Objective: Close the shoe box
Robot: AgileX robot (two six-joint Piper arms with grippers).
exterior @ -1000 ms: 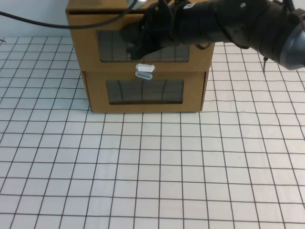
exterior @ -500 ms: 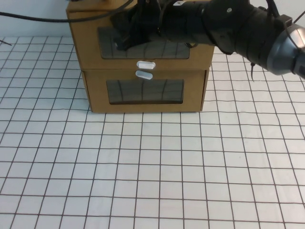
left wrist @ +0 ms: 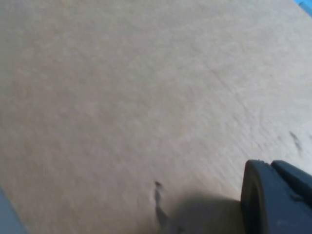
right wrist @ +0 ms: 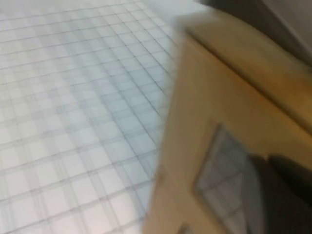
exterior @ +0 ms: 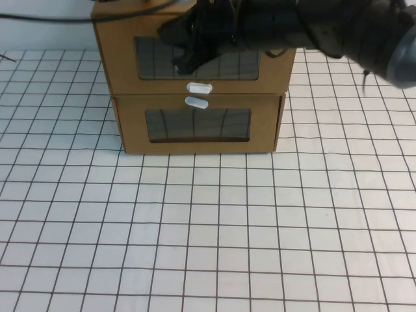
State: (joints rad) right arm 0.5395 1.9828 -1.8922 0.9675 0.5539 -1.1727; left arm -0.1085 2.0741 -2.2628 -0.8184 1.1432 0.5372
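Note:
The shoe box (exterior: 120,65) is the upper of two stacked brown cardboard boxes, with a clear window (exterior: 153,62) and a white pull tab (exterior: 199,87) at its front's lower edge. Its front sits about flush with the box below. My right gripper (exterior: 182,47) reaches in from the right, across the window and against the front. The right wrist view shows the box's front (right wrist: 204,97) close beside the gripper (right wrist: 282,190). My left gripper (left wrist: 280,200) shows only in the left wrist view, close against a plain cardboard surface (left wrist: 122,97). It is hidden in the high view.
The lower cardboard box (exterior: 130,120) has its white tab (exterior: 196,102) above its window and stands on the white gridded table (exterior: 208,227). A black cable (exterior: 45,18) runs in from the far left to the box top.
The shoe box's front and its tab have moved back towards the rear, closing the gap at its top. My right gripper went left along the front, then a little right.

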